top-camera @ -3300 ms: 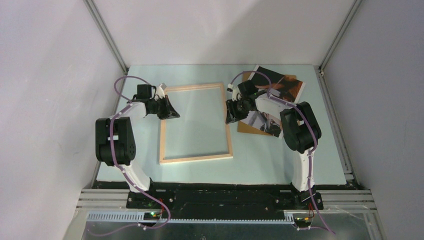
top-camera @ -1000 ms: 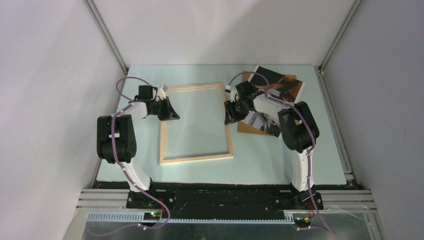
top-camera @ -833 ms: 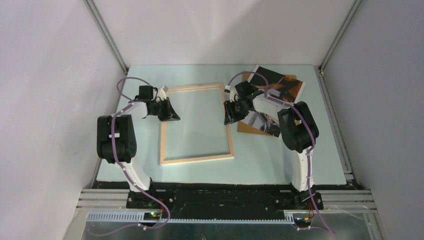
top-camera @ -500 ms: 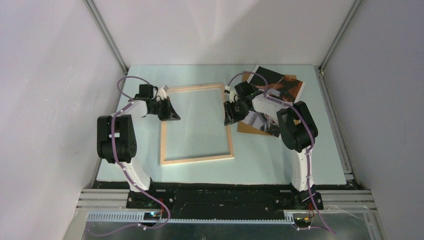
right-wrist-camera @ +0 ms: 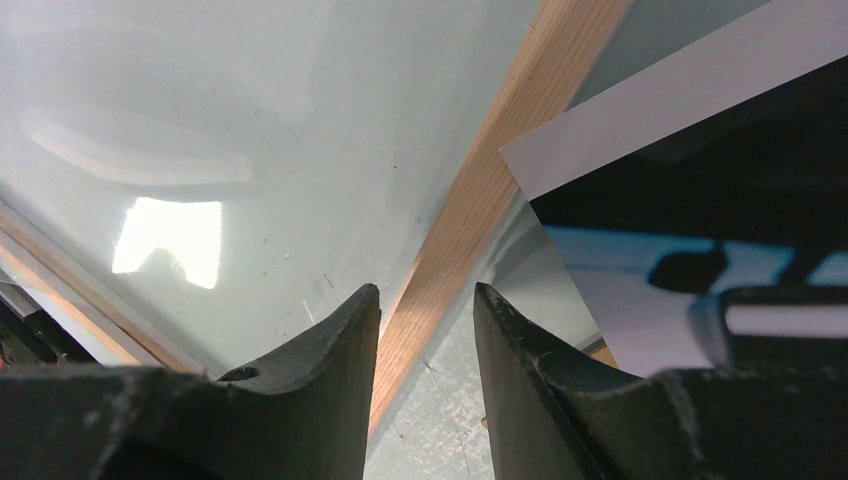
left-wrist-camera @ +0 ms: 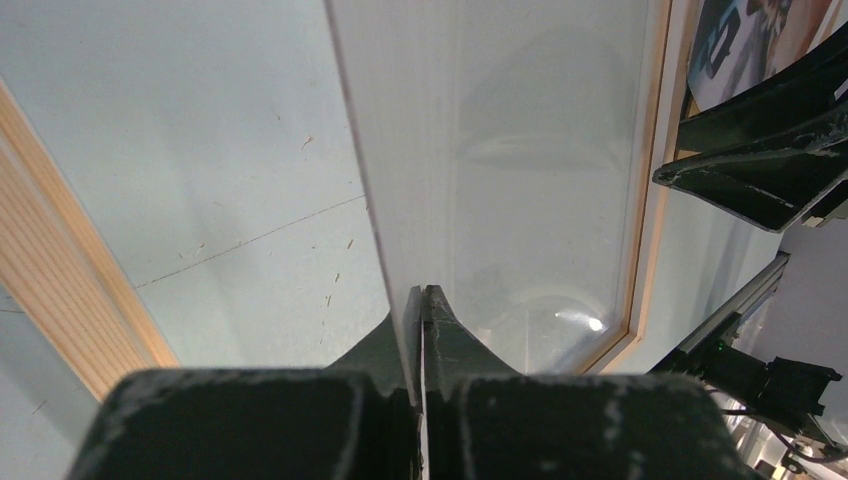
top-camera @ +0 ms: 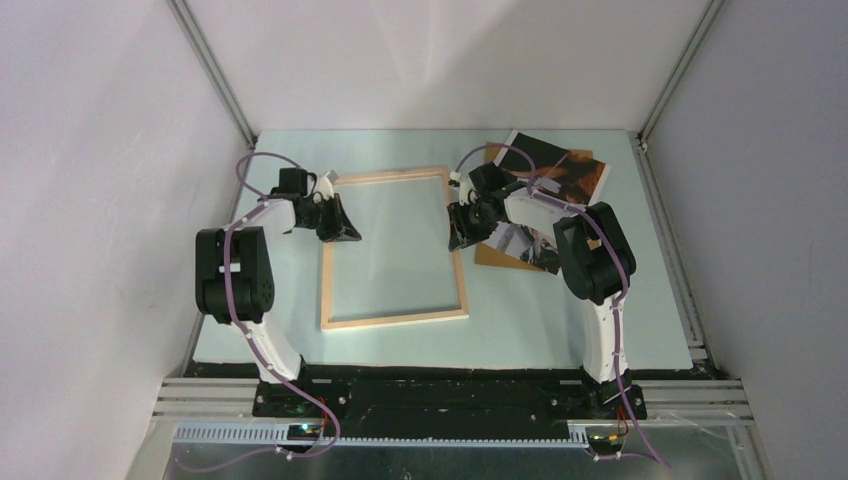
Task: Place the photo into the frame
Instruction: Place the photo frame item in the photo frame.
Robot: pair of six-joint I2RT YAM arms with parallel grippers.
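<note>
Photo point(top-camera: 545, 190): glossy print, white border, dark and orange tones, lying atop a brown board point(top-camera: 493, 254) at the table's point(top-camera: 520, 320) far right. Frame point(top-camera: 392, 246): thin pale wood, rectangular, flat on the matte pale-green tabletop. Left gripper point(left-wrist-camera: 421, 300) pinched shut on a thin clear sheet point(left-wrist-camera: 520, 160) over the frame. Right gripper point(right-wrist-camera: 425, 310) part-open, straddling the frame's right rail. Grey walls, aluminium rails around.

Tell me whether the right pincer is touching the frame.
Cannot tell. The right wrist view shows the right pincer straddling the frame rail, contact unclear.
</note>
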